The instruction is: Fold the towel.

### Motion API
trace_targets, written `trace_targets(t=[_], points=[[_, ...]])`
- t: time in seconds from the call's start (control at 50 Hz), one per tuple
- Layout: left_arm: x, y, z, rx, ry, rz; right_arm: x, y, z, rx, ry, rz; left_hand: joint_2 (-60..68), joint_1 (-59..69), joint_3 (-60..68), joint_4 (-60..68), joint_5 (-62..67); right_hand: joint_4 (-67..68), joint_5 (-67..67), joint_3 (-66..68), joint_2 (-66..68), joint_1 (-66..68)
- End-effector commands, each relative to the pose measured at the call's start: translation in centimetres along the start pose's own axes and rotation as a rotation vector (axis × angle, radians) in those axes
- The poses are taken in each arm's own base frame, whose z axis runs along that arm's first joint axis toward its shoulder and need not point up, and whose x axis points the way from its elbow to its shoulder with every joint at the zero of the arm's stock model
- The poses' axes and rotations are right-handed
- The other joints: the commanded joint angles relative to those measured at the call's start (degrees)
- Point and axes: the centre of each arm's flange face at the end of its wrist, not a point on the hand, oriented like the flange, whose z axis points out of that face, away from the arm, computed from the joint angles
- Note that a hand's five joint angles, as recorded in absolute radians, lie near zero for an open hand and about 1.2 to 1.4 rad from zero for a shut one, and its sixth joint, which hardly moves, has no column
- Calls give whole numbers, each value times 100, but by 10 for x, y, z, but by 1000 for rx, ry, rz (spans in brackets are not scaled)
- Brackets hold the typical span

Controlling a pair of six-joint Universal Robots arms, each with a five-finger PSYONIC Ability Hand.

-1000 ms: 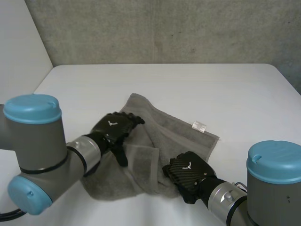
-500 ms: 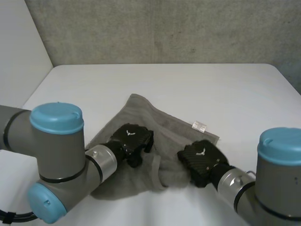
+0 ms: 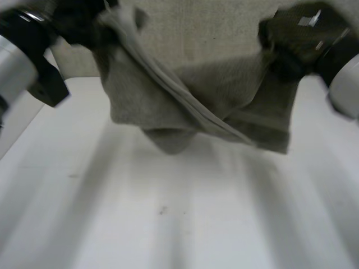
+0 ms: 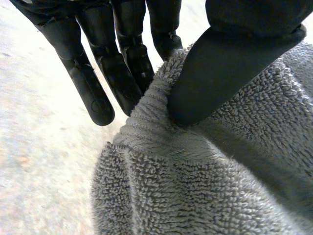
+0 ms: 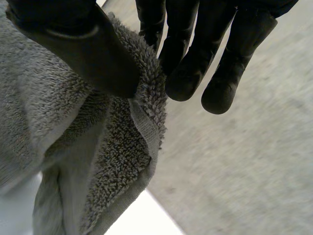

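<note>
1. A grey towel (image 3: 185, 106) hangs in the air across the upper half of the head view, above a white table (image 3: 168, 224). It sags in loose, twisted folds between two black robot hands.
2. The left hand (image 3: 78, 22), at the upper left of the frame, pinches the towel's upper edge. In the left wrist view its thumb (image 4: 220, 73) presses the looped pile against the fingers (image 4: 132, 63).
3. The right hand (image 3: 297, 39), at the upper right, pinches the opposite upper end the same way. Its thumb sits on the hemmed edge, with the fingers on the far side.
4. The towel looks soft, light and limp. It will likely drape and bunch rather than keep a shape, and its thick pile should give a sure hold.
5. The hemmed corners seem the best places to take hold, so the cloth hangs flat. The twist in the middle suggests it needs spreading before a neat fold.
</note>
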Motion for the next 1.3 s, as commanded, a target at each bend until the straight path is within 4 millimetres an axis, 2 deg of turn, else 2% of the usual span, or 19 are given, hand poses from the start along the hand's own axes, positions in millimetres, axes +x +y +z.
trace_targets(t=[0.02,0.12,0.16,0.2,0.22,0.26,0.42,0.54,0.64,0.74,0.78,0.8,0.82,0.84,0.86,0.9,1.06,1.18,1.3], points=[[-43,-5,-3,30,-129,-153,13,-37,-15,7,-21,-6,1025,1205,1053,1025,1142,183,237,213,381,373],[-69,31,-1,-71,-213,-210,2,-12,1,-97,-112,16,1025,1205,1053,1025,1142,183,237,213,381,373],[-78,55,2,-137,-240,-228,-3,5,11,-158,-143,30,1025,1205,1053,1025,1142,183,237,213,381,373],[-93,98,6,-257,-286,-267,-16,32,25,-251,-197,29,1025,1205,1053,1025,1142,183,237,213,381,373],[-93,98,6,-257,-287,-267,-16,32,25,-251,-197,29,1025,1205,1053,1025,1142,183,237,213,381,373],[-109,139,11,-364,-332,-298,-30,55,40,-310,-244,5,1025,1205,1053,1025,1142,183,237,213,381,373],[-143,213,36,-494,-369,-301,-66,100,84,-364,-287,-18,1025,1205,1053,1025,1142,183,237,213,381,373],[-155,211,66,-427,-340,-252,-57,97,121,-240,-163,-55,1025,1205,1053,1025,1142,183,237,213,381,373],[-160,157,114,-198,-271,-185,-28,46,148,33,31,-91,1025,1205,1053,1025,1142,183,237,213,381,373],[-163,139,129,-118,-258,-154,-28,42,147,46,31,-95,1025,1205,1053,1025,1142,183,237,213,381,373],[-165,142,130,-121,-260,-152,-35,49,146,11,3,-92,678,857,706,677,794,183,237,213,381,373],[-166,148,130,-131,-262,-155,-47,57,143,-24,-36,-90,-1341,-1161,-1313,-1341,-1224,183,237,213,381,373],[-166,148,130,-131,-262,-155,-47,57,143,-25,-36,-90,-1361,-1181,-1333,-1361,-1244,183,237,213,381,373],[-168,156,129,-151,-267,-157,-60,66,141,-58,-75,-87,-3576,-3396,-3548,-3576,-3459,183,237,213,381,373],[-168,156,128,-151,-267,-157,-60,66,141,-59,-75,-87,-3598,-3419,-3570,-3599,-3482,183,237,213,381,373],[-172,174,124,-198,-283,-149,-76,87,138,-123,-124,-85,-5592,-5412,-5564,-5592,-5475,183,237,213,381,373],[-178,205,106,-301,-336,-108,-99,122,129,-238,-191,-80,-5953,-5774,-5925,-5954,-5837,183,237,213,381,373],[-181,212,88,-341,-427,-99,-103,122,122,-259,-205,-79,-5953,-5774,-5925,-5954,-5837,183,237,213,381,373],[-164,204,59,-388,-454,-101,-94,101,115,-227,-187,-73,-5768,-5589,-5740,-5769,-5652,183,237,213,381,373]])
